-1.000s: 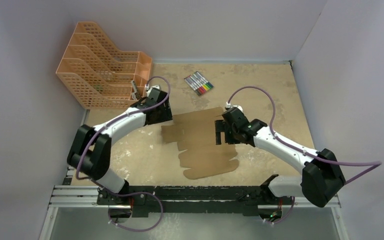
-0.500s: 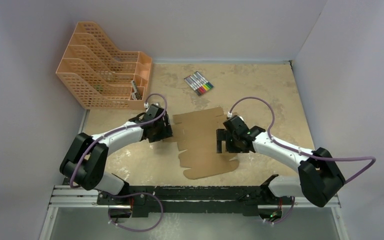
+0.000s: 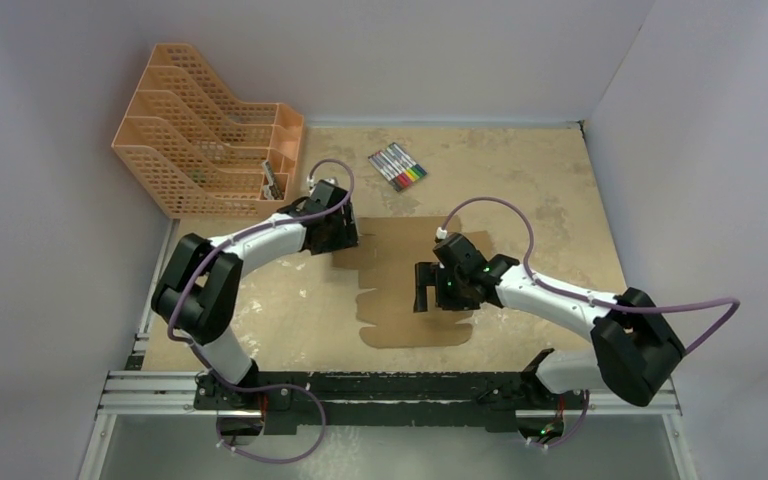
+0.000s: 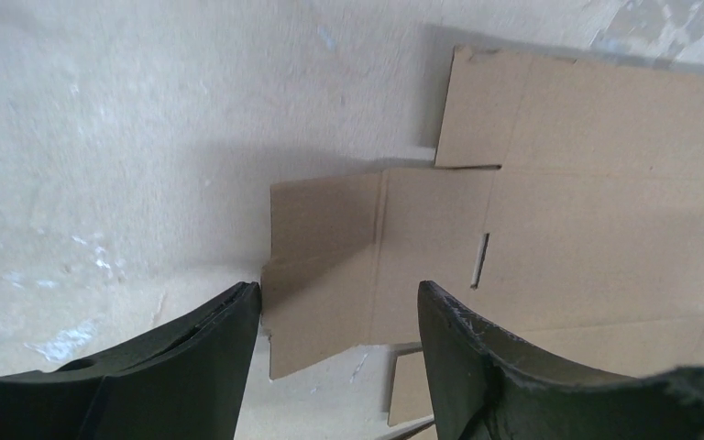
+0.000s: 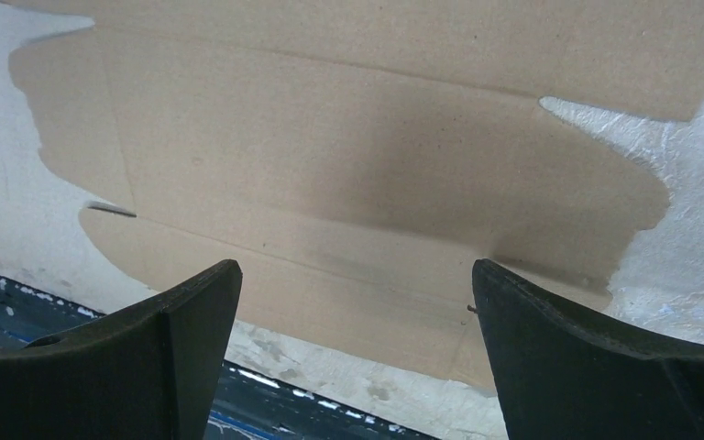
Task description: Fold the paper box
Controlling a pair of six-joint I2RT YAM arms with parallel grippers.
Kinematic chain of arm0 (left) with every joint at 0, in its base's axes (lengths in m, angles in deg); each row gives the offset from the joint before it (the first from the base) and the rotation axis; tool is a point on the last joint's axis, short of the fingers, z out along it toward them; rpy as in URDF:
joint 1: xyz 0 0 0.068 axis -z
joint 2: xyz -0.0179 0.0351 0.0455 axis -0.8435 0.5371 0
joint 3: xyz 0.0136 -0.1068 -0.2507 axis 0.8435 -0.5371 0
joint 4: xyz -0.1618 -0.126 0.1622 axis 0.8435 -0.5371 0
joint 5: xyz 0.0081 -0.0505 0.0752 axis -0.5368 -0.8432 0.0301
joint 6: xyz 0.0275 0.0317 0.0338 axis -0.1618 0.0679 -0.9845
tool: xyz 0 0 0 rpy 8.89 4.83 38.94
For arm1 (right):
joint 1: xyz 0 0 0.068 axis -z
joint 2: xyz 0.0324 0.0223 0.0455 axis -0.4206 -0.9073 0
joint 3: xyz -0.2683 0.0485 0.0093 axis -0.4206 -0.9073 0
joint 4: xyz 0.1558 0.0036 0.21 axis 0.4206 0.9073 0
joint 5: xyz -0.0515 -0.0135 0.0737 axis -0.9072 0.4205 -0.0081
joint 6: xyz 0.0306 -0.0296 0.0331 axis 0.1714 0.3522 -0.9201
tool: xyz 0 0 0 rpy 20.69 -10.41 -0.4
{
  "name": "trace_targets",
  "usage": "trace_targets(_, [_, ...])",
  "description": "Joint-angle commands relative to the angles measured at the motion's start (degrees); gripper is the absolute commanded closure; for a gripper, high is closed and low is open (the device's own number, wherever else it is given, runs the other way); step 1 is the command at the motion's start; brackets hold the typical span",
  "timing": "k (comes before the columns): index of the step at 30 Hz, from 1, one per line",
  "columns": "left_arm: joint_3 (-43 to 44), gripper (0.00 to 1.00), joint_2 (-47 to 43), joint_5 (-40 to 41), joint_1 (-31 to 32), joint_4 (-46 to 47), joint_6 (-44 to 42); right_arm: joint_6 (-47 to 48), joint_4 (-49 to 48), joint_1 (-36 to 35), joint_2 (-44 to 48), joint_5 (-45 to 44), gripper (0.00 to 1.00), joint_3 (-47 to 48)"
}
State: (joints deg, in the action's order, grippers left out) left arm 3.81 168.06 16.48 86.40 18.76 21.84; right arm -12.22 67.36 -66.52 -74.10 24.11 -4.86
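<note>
file rack (image 3: 205, 130) far left, markers (image 3: 398, 166) behind paper box (image 3: 392, 280)

This is a robotics lab test cell. A white-and-black left robot arm (image 3: 260, 236) and a matching right robot arm (image 3: 560, 296) are bolted to a metal rail (image 3: 160, 385) at the near edge of a scuffed beige desk (image 3: 550, 170). Plain pale wall panels (image 3: 440, 60) box the desk in on three sides. An orange mesh file rack (image 3: 200, 130) and a row of coloured marker pens (image 3: 398, 166) serve as office props.

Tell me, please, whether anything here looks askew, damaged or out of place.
Nothing stands out. The paper box lies flat and unfolded, with no visible tears; the table under it is merely scuffed and blotchy.
</note>
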Motion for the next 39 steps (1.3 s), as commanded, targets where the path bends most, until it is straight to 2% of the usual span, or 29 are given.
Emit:
trace_targets(1, [4.73,0.36,0.04,4.01,-1.35,-2.08,-3.88,1.59,4.45,-0.03,1.81,-0.66,0.01,4.57])
trace_targets(5, [2.61,0.36,-3.31,5.20,-1.37,-2.72,-3.78,8.12,9.19,0.67,3.11,-6.20,0.01,8.09])
trace_targets(9, [-1.54,0.36,-8.51,4.91,-1.18,-4.47,-2.99,15.45,10.27,4.33,2.14,-7.87,0.01,12.46])
trace_targets(13, [-6.14,0.36,-15.33,2.48,0.09,-4.05,-0.45,21.45,7.10,11.72,-0.35,-2.72,0.01,16.32])
trace_targets(16, [-8.81,0.36,-18.26,-1.41,0.84,-2.32,2.56,25.62,5.23,14.43,-3.95,-1.16,0.01,20.63])
trace_targets(24, [-12.03,0.38,-16.42,-7.23,2.70,4.54,9.81,29.34,4.30,16.94,-18.19,4.33,0.01,31.18])
trace_targets(31, [-12.16,0.44,-9.34,-11.11,4.29,12.43,14.93,25.44,-2.66,16.50,-19.81,11.99,0.04,25.61])
trace_targets(39, [-10.01,0.45,-4.41,-10.45,8.95,14.24,16.30,22.80,-8.03,15.70,-18.53,13.48,0.05,18.41])
